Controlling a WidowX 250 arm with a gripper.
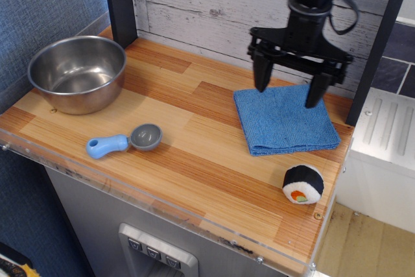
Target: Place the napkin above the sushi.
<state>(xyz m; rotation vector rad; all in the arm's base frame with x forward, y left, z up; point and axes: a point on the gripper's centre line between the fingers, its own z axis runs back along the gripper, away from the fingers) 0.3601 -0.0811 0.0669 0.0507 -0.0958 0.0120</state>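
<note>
The napkin [284, 120], a folded blue cloth, lies flat on the wooden counter at the right, just behind the sushi. The sushi [303, 183], a small black plush roll with a white ring and orange-green centre, stands near the front right corner, apart from the cloth. My gripper [288, 87] hangs open and empty above the back edge of the napkin, its two black fingers spread wide and lifted off the cloth.
A steel bowl [76, 72] stands at the back left. A blue-handled grey measuring scoop [124, 141] lies near the front left. A whitewashed plank wall [207, 4] and dark posts close the back; the counter's front edge has a clear lip [162, 205].
</note>
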